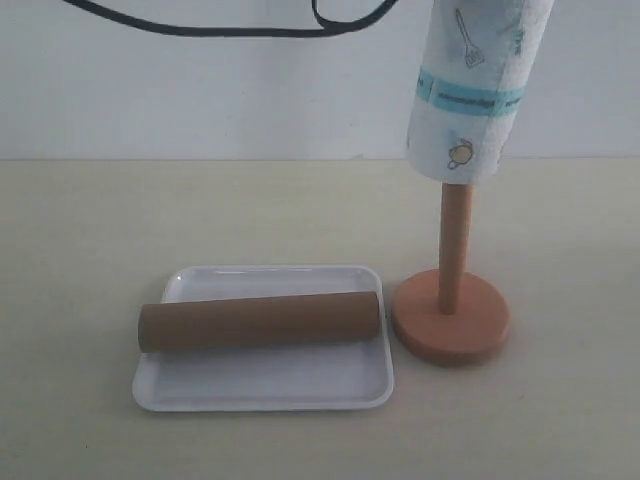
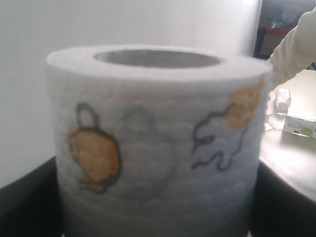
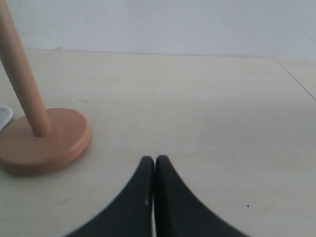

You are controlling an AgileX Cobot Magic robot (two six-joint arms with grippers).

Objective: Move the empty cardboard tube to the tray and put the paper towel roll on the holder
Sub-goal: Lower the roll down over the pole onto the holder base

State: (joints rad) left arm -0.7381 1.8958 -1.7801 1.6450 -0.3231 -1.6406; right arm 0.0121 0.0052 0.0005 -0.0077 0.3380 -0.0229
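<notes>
The paper towel roll [image 1: 478, 80] hangs tilted over the holder [image 1: 450, 325], upper end leaning right. Its lower end is slipped over the top of the pole [image 1: 456, 245], and the pole's tip is hidden inside. In the left wrist view the roll [image 2: 158, 148] fills the frame, and my left gripper [image 2: 158, 207] is shut on it, dark fingers [image 2: 24, 197] at either side. The empty cardboard tube [image 1: 260, 320] lies lengthwise across the white tray [image 1: 270, 385]. My right gripper [image 3: 154, 160] is shut and empty, raised well over the table to the right of the holder's base [image 3: 44, 138].
A black cable [image 1: 230, 28] hangs in front of the wall at the top. In the left wrist view a small clear bottle [image 2: 282, 103] stands on another surface and a pale sleeve [image 2: 296, 44] shows beyond the roll. Bare tabletop [image 3: 207, 108] stretches past the right gripper.
</notes>
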